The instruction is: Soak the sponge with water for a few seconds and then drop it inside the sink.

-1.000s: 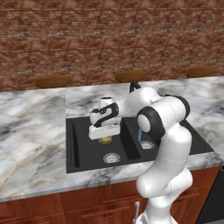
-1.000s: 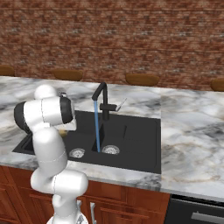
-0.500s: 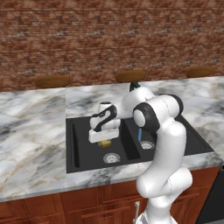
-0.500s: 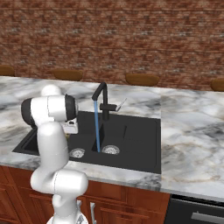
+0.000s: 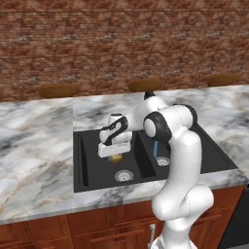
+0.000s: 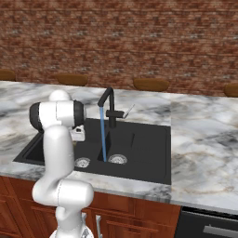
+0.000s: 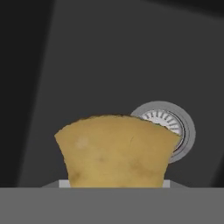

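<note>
My gripper (image 5: 115,154) is shut on the sponge (image 5: 115,158), a small yellow block that hangs low inside the left basin of the black sink (image 5: 83,168). In the hand view the sponge (image 7: 116,151) covers my fingertips, and the basin's silver drain (image 7: 171,124) lies just beyond it. The water (image 5: 155,148) falls as a thin blue stream into the right basin, well to the right of the sponge and apart from it. From the right side, the water (image 6: 102,135) drops from the black faucet (image 6: 109,104) toward a drain (image 6: 117,159).
Marble counter (image 5: 34,146) surrounds the sink on both sides, with a brick wall (image 5: 121,39) behind. Brown round seats (image 5: 58,90) line the counter's far edge. My own arm (image 6: 58,139) blocks the hand in the right base view.
The hand has moved down into the left basin with the sponge still gripped. The elbow has swung a little to the left. The water runs as before.
</note>
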You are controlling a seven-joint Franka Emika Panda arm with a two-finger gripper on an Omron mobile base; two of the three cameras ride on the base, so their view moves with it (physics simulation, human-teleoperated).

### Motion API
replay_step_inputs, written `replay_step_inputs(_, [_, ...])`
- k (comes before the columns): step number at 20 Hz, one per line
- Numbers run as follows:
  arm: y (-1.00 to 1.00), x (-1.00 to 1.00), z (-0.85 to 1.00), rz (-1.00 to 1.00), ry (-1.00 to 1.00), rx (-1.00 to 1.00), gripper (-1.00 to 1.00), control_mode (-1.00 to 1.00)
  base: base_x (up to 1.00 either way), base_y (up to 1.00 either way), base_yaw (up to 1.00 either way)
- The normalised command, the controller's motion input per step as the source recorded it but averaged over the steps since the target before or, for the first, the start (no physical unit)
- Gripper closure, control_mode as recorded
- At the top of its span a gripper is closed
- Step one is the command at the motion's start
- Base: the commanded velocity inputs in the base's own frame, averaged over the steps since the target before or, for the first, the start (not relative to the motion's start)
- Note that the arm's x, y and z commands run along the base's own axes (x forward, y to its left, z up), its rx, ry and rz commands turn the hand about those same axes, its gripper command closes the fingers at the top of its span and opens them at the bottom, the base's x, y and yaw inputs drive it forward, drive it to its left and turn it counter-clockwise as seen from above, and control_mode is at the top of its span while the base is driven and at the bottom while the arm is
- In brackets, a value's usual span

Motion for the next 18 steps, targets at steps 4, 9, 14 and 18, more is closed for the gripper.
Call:
replay_step_inputs(4, [0.09, 0.35, -0.04, 0.00, 0.00, 0.00, 1.00, -1.00, 0.00, 0.00, 0.00])
replay_step_inputs(9, [0.13, 0.38, -0.15, 0.00, 0.00, 0.00, 1.00, -1.00, 0.00, 0.00, 0.00])
replay_step_inputs(14, [0.12, 0.37, -0.25, 0.00, 0.00, 0.00, 1.00, -1.00, 0.00, 0.00, 0.00])
replay_step_inputs(18, [0.11, 0.09, -0.43, 0.00, 0.00, 0.00, 1.00, -1.00, 0.00, 0.00, 0.00])
